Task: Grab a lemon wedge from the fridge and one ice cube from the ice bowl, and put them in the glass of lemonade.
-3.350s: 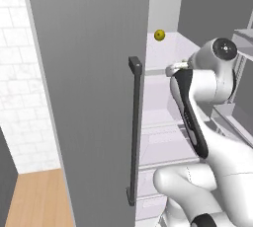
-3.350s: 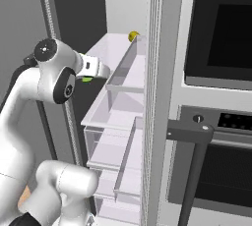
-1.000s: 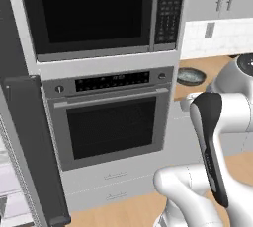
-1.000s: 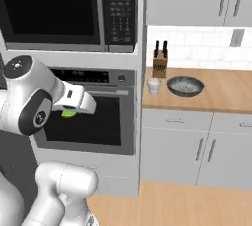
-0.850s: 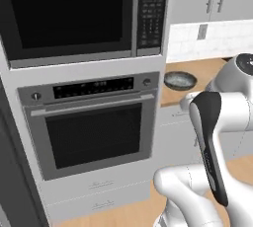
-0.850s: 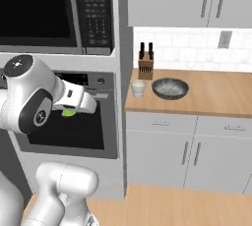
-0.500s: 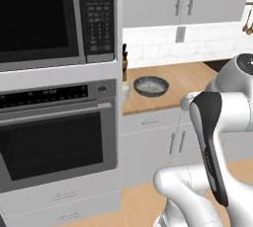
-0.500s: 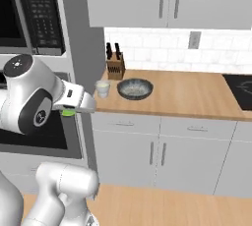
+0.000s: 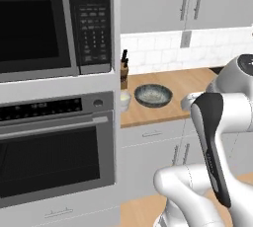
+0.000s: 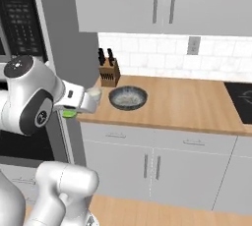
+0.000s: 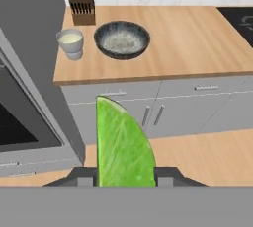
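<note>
Nearest, the tool (image 11: 123, 176) pinches a glossy green lemon wedge (image 11: 122, 144), a curved slice with a veined face, held out in front of the cabinets, short of the counter's (image 11: 188, 43) front edge. On the smooth wooden counter, near its left end, sits the small pale glass of lemonade (image 11: 70, 41), and just beside it the round dark ice bowl (image 11: 121, 39) with a speckled whitish inside. A slotted wooden knife block (image 11: 81, 4) stands at the back left corner.
</note>
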Robot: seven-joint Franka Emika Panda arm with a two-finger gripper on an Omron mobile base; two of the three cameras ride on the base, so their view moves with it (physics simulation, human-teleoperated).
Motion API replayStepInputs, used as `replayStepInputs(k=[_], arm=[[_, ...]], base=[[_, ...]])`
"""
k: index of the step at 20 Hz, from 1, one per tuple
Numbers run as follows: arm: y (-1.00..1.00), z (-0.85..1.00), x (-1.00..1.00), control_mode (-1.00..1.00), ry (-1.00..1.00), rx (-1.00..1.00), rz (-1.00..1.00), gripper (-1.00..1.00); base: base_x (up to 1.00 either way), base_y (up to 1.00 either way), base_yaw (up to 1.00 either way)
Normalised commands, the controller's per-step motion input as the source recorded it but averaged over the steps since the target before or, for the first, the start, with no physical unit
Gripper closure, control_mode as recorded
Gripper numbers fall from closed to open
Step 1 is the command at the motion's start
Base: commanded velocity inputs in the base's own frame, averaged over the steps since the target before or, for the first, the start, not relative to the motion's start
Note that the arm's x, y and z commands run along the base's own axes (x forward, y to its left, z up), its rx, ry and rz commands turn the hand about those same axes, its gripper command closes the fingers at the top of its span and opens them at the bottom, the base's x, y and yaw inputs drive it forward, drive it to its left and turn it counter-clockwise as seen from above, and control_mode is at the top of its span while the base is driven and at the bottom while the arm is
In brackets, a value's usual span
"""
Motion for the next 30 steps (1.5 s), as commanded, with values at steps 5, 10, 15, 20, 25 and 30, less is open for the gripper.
replayStepInputs(k=[5, 10, 15, 20, 25, 30], arm=[[0.0, 0.0, 0.0, 1.0, 0.0, 0.0, 0.0, 1.0], [0.0, 0.0, 0.0, 1.0, 0.0, 0.0, 0.0, 1.0], [0.0, 0.0, 0.0, 1.0, 0.0, 0.0, 0.0, 1.0], [0.0, 0.0, 0.0, 1.0, 0.0, 0.0, 0.0, 1.0], [0.0, 0.0, 0.0, 1.0, 0.0, 0.0, 0.0, 1.0], [0.0, 0.0, 0.0, 1.0, 0.0, 0.0, 0.0, 1.0]], base=[[0.07, -0.76, 0.02], [0.44, 0.15, 0.0], [0.04, 0.8, 0.0], [0.2, -0.01, 0.01], [0.28, -0.72, 0.08], [0.76, -0.07, 0.0]])
